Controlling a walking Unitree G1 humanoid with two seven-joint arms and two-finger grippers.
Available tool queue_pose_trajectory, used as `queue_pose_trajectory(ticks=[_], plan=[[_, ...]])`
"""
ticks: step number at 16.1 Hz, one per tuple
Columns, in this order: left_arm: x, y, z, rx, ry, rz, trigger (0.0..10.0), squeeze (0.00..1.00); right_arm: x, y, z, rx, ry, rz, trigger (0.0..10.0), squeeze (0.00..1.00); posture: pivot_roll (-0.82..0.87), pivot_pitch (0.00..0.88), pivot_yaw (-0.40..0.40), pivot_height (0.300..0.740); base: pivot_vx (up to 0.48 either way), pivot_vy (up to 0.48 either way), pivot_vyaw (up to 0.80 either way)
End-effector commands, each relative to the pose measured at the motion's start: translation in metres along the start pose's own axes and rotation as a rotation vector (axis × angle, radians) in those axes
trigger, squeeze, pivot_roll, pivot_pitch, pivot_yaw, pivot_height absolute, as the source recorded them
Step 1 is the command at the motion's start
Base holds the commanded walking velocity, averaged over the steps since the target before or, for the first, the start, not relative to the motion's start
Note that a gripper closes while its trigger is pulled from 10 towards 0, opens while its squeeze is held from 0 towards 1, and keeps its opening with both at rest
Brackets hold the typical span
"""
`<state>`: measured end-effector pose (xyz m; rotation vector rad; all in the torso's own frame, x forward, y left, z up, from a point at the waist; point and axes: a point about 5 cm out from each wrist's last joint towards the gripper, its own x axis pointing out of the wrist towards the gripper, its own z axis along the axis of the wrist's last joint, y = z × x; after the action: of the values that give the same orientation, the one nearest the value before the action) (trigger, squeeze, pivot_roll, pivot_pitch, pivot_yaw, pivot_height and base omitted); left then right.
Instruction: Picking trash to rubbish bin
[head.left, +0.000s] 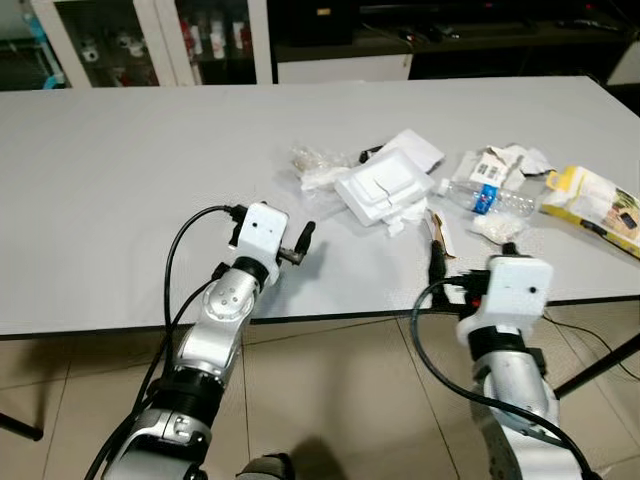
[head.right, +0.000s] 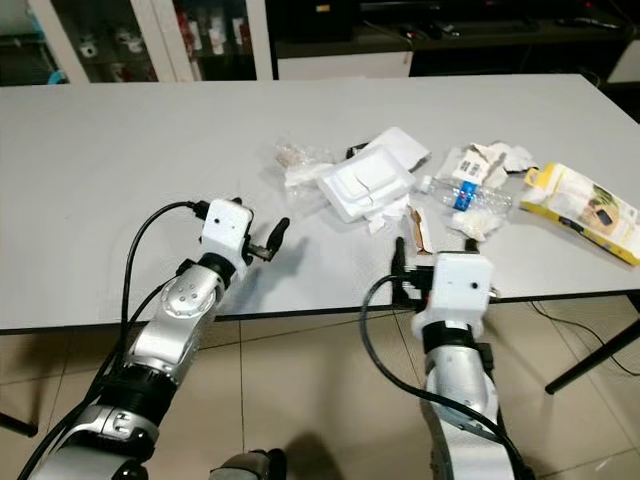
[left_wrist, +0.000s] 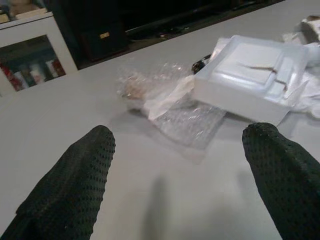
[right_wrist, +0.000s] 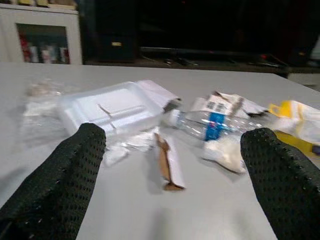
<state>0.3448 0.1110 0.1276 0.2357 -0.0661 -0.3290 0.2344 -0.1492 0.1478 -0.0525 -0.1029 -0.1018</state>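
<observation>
While both arms reach over the near edge of the counter (head.left: 120, 200), the left tool (left_wrist: 175, 195) has its fingers (left_wrist: 70, 185) spread wide apart w/ nothing between them, hovering above bare counter, touching nothing. Right tool (right_wrist: 172, 200) likewise wide apart, empty, low over the near edge, just short of the trash.

Counter: pale grey, long, matte top w/ dark edge. Beige tiled floor (head.left: 330, 380) below. Far side of room: white cabinets (head.left: 150, 40) w/ glass doors and small items inside, plus a dark low shelf unit (head.left: 450, 30) to the right.

Trash sits right of centre on the counter, well apart from the left tool, nearer the right one. White foam tray (head.left: 380, 188) lies flat, long axis running near-left to far-right. Clear crumpled plastic wrap (head.left: 318, 168) just left of it, touching. Small brown-and-white card strip (head.left: 441, 232) lies near the right tool, long axis near-to-far. Clear bottle (head.left: 487, 198) w/ blue label on its side, long axis left-right, cap end pointing left toward the tray. Torn paper packaging (head.left: 500, 162) just beyond the bottle. White crumpled wad (head.left: 495, 228) on the bottle's near side. Yellow packet (head.left: 598, 205) at far right, flat, long axis slanting far-left to near-right.
</observation>
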Motion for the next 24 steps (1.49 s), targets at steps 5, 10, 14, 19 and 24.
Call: queue_pose_trajectory(ticks=[5, 10, 14, 19, 24], plan=[[0.004, -0.005, 0.002, 0.001, -0.007, -0.015, 10.0, 0.00, -0.001, -0.003, 0.002, 0.011, -0.008, -0.030, 10.0, 0.00, 0.08, 0.061, 0.003, 0.740, 0.000, -0.120, 0.00], [0.006, -0.006, 0.001, -0.011, -0.002, -0.012, 10.0, 0.00, 0.000, -0.003, 0.003, -0.003, -0.006, -0.027, 10.0, 0.00, 0.08, 0.062, 0.002, 0.740, 0.000, -0.441, 0.00], [0.008, -0.007, 0.001, -0.021, 0.003, -0.005, 10.0, 0.00, 0.000, -0.005, 0.003, -0.020, 0.001, -0.024, 10.0, 0.00, 0.07, 0.061, 0.000, 0.740, 0.000, -0.467, 0.00], [0.010, -0.005, 0.001, -0.025, 0.010, 0.001, 10.0, 0.00, 0.003, -0.008, 0.006, -0.047, -0.011, -0.023, 10.0, 0.00, 0.07, 0.059, -0.001, 0.740, 0.000, -0.433, 0.00], [0.013, -0.005, 0.001, -0.036, 0.014, 0.006, 10.0, 0.00, 0.005, -0.007, 0.006, -0.047, -0.010, -0.027, 10.0, 0.00, 0.07, 0.053, 0.001, 0.740, 0.000, -0.367, 0.00]])
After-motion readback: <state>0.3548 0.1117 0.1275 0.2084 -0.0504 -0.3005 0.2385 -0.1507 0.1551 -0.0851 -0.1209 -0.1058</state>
